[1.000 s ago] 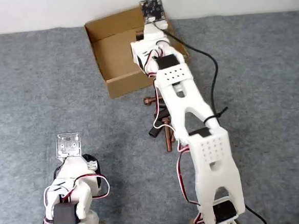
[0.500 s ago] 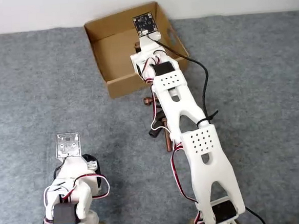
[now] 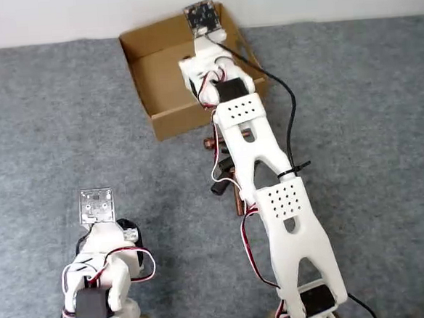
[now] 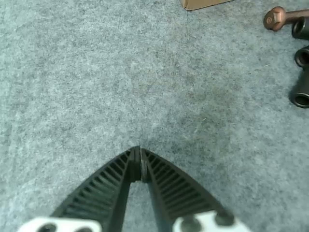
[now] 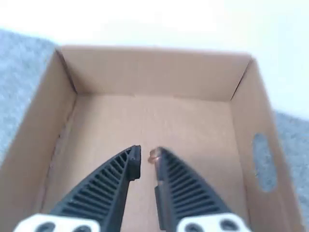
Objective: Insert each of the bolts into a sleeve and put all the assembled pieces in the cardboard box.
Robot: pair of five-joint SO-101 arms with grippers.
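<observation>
My right gripper (image 5: 147, 157) hangs over the inside of the cardboard box (image 5: 154, 72), slightly open and empty, with a copper bolt (image 5: 153, 155) in the box beyond the fingers. From above, the right arm (image 3: 242, 120) stretches across the box's (image 3: 167, 122) front wall. Loose copper bolts (image 3: 238, 201) and a black sleeve (image 3: 219, 187) lie on the mat beside that arm. My left gripper (image 4: 140, 162) is shut and empty, low over bare mat. Off to one side of it lie a copper bolt (image 4: 277, 17) and black sleeves (image 4: 300, 94).
Grey mat (image 3: 64, 126) covers the table, with open room left of the box. The left arm (image 3: 104, 276) sits folded at the near left edge. A black cable (image 3: 290, 117) runs along the right arm. A box corner (image 4: 203, 4) shows far ahead of the left gripper.
The right arm has swung left and farther over the box, its gripper now slightly open. The left arm has not moved.
</observation>
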